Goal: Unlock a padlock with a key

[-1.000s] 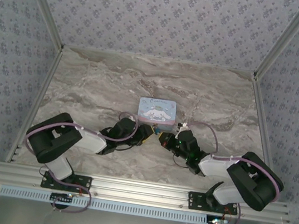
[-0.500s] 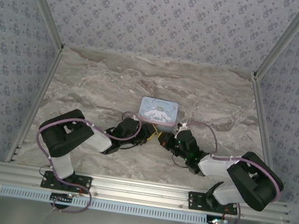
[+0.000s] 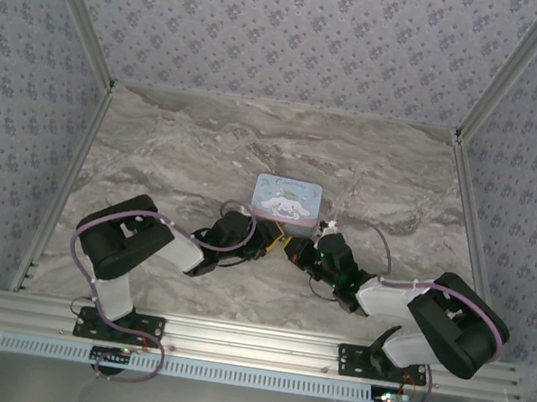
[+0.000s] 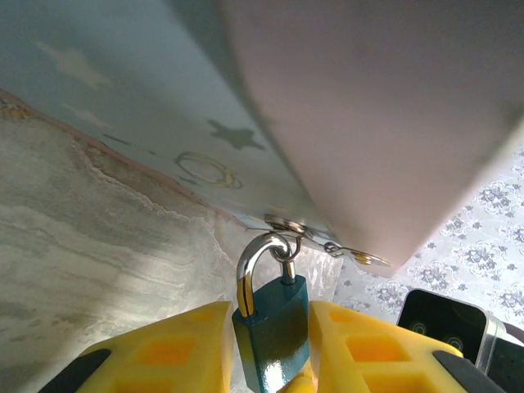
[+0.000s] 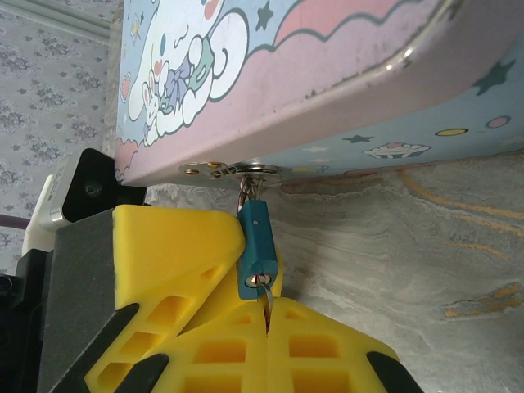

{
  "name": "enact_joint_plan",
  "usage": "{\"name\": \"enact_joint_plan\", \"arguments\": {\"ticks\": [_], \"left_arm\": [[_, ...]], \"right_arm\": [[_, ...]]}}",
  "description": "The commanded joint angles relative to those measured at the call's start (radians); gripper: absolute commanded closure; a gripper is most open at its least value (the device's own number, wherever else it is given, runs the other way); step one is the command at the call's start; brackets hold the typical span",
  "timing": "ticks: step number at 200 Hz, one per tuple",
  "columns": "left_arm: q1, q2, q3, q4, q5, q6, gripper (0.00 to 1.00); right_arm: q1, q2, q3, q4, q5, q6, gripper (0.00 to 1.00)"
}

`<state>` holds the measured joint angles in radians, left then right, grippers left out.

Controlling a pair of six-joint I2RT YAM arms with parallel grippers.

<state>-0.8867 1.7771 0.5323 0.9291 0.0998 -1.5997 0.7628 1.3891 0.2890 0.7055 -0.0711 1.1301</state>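
The teal padlock (image 4: 274,327) hangs by its silvery shackle (image 4: 255,258) from the latch of a pale blue cartoon tin (image 3: 287,198). My left gripper (image 4: 271,318) is closing on the padlock's body, one yellow finger (image 4: 180,344) at each flat side. In the right wrist view the padlock (image 5: 259,241) points its keyhole down, and a thin metal key (image 5: 266,296) sits in it. My right gripper (image 5: 268,315) is shut on that key, just below the lock. Both grippers meet at the tin's near edge, left (image 3: 265,240) and right (image 3: 295,249).
The tin (image 5: 327,90) lies on the marble table (image 3: 175,147), close over both wrists. The left gripper's yellow finger (image 5: 176,237) is close to the lock beside my right fingers. Patterned walls (image 3: 20,103) enclose the table on three sides.
The left gripper's jaws have narrowed around the padlock. The left arm's elbow has swung right, and the tin has shifted slightly right and away. The right arm has stayed put.
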Motion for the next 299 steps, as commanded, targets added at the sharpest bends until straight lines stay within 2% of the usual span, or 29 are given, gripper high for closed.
{"name": "enact_joint_plan", "arguments": {"ticks": [1, 50, 84, 93, 112, 155, 190, 226, 241, 253, 299], "left_arm": [[-0.015, 0.020, 0.026, 0.034, 0.006, -0.008, 0.73], [-0.016, 0.006, 0.010, 0.037, -0.014, -0.011, 0.86], [-0.015, -0.022, -0.005, 0.017, -0.037, -0.001, 0.89], [-0.015, -0.026, -0.007, 0.013, -0.041, 0.003, 0.89], [-0.015, -0.033, -0.013, 0.011, -0.049, 0.005, 0.90], [-0.012, -0.048, -0.024, 0.001, -0.059, 0.012, 0.91], [-0.006, -0.069, -0.030, -0.018, -0.063, 0.020, 0.91], [0.007, -0.110, -0.041, -0.055, -0.063, 0.038, 0.94], [0.014, -0.133, -0.043, -0.083, -0.064, 0.048, 0.95], [0.017, -0.151, -0.042, -0.110, -0.064, 0.058, 0.95], [0.025, -0.204, -0.040, -0.175, -0.068, 0.074, 0.95]], "right_arm": [[0.011, -0.021, 0.026, 0.014, 0.010, 0.018, 0.99], [0.012, -0.044, 0.022, -0.005, 0.015, 0.012, 0.96], [0.012, -0.109, 0.019, -0.111, 0.052, -0.035, 0.91], [0.010, -0.129, 0.014, -0.131, 0.064, -0.047, 0.81], [0.003, -0.167, 0.001, -0.173, 0.077, -0.080, 0.67], [-0.016, -0.270, -0.032, -0.298, 0.109, -0.171, 0.50], [-0.036, -0.414, -0.009, -0.481, 0.167, -0.357, 0.36], [-0.097, -0.561, 0.000, -0.588, 0.194, -0.517, 0.20], [-0.132, -0.617, -0.003, -0.605, 0.187, -0.570, 0.12], [-0.157, -0.660, -0.008, -0.613, 0.187, -0.598, 0.01], [-0.262, -0.785, -0.047, -0.588, 0.148, -0.595, 0.00]]}}
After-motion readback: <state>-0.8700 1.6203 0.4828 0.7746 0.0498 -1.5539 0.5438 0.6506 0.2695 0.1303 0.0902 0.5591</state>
